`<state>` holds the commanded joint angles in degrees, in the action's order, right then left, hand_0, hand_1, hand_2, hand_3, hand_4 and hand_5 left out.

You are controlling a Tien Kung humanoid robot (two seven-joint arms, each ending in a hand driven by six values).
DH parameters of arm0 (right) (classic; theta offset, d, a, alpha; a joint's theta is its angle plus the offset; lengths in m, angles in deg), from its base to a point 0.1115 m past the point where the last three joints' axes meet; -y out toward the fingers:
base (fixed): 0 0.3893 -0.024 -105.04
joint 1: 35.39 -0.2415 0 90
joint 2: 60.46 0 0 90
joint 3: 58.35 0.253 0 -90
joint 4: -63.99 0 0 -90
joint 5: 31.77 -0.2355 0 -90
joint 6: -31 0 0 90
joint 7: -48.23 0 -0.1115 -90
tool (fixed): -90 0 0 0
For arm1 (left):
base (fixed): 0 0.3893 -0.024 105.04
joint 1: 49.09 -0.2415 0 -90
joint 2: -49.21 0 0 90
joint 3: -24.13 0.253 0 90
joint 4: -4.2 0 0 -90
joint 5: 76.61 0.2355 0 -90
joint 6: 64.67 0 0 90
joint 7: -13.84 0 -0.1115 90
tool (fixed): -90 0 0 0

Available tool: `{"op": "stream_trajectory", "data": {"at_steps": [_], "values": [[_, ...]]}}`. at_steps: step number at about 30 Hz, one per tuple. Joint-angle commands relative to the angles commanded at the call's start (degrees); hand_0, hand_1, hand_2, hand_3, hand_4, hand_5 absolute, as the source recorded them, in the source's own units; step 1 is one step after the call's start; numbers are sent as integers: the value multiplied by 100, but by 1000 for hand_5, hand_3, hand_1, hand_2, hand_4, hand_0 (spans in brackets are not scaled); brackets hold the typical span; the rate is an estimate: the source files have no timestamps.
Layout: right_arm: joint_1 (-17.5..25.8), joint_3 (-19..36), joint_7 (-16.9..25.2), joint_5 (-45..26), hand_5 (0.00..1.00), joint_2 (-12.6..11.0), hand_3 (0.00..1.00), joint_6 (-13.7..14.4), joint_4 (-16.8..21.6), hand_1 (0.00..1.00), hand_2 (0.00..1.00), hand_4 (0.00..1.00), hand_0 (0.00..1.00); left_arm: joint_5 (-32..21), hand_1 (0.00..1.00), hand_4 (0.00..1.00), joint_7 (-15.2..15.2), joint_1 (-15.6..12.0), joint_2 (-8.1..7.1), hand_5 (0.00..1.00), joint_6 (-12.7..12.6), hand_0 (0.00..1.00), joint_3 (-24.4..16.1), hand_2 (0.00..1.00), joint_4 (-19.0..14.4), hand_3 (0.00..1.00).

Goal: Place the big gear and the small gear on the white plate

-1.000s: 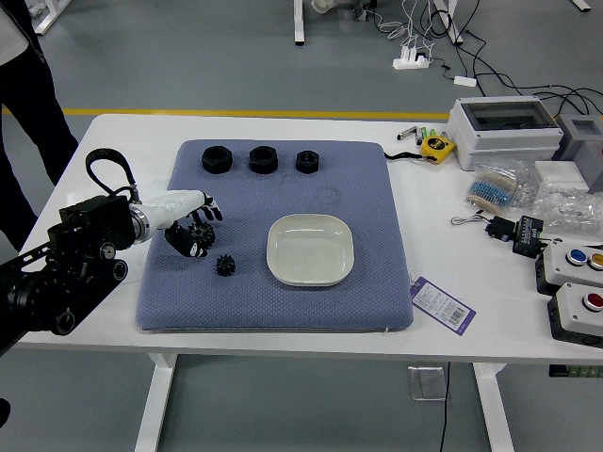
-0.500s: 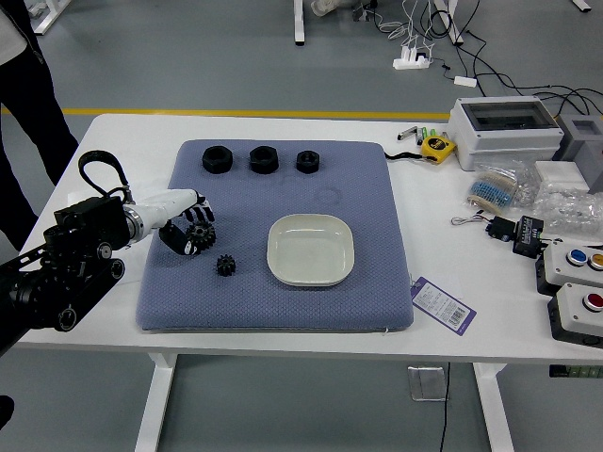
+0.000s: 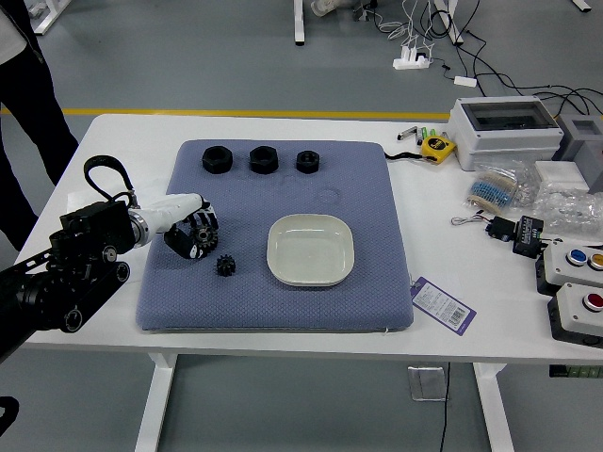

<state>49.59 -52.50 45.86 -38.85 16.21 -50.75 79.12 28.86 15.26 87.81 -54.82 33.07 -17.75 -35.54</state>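
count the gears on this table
2: the big gear, between the fingers of the left hand, and the small gear, on the mat left of the plate.

From up high on the robot's side, the head view faces forward and down across the white counter [image 3: 471, 334], far enough back to catch its near edge, its left end and the floor [image 3: 283, 400] on both sides, with the plate [image 3: 311, 250] close to mid-view.

Bright, even light leaves the table [image 3: 513, 320] nearly pure white; the bags [image 3: 565, 212] at right catch small glints. Shadows are faint, focus fairly sharp.
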Motion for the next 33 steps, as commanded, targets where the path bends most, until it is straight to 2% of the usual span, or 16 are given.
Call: {"op": "stream_trajectory", "data": {"at_steps": [1, 2, 7, 8, 13, 14, 18, 20, 29, 33], "values": [[0, 4, -2, 6, 783, -1, 692, 1, 1, 711, 784, 899, 733, -7, 550, 776, 21, 11, 3, 2, -21, 636, 11, 604, 15, 580], [0, 7, -4, 12, 783, -1, 692, 2, 2, 711, 784, 898, 732, -8, 499, 688, 37, 21, 8, 2, -38, 555, 15, 531, 29, 544], [16, 14, -7, 20, 783, 0, 692, 6, 4, 711, 784, 898, 732, 14, 499, 688, 55, 35, 10, 2, -46, 555, -10, 531, 28, 544], [21, 12, -5, 13, 783, 1, 692, 7, 3, 710, 784, 898, 731, 26, 457, 624, 53, 31, 13, 2, -36, 518, -32, 493, 25, 527], [51, -7, 12, -46, 783, 13, 692, 17, -2, 710, 784, 898, 731, 42, 457, 624, 42, 3, 9, 2, -10, 518, -136, 493, -45, 527], [57, -11, 16, -62, 782, 14, 690, 20, -3, 709, 783, 898, 729, 36, 422, 703, 40, -2, 5, 2, -9, 498, -150, 462, -71, 505], [77, -12, 20, -75, 782, 20, 690, 24, -6, 709, 783, 898, 729, -12, 422, 703, 1, -4, -2, 2, 27, 498, -156, 462, -193, 505], [87, -4, 16, -71, 780, 23, 689, 27, -7, 709, 783, 897, 729, -27, 416, 736, -18, 1, 0, 2, 47, 494, -166, 460, -306, 509], [114, 29, -2, -20, 779, 27, 686, 41, -3, 709, 783, 896, 729, -108, 419, 762, -52, 40, 32, 2, 28, 497, -292, 462, -719, 513], [120, 18, 1, -40, 778, 29, 687, 45, -1, 709, 782, 895, 728, -276, 421, 762, -84, 58, 111, 2, -8, 500, -296, 464, -997, 518]]}}
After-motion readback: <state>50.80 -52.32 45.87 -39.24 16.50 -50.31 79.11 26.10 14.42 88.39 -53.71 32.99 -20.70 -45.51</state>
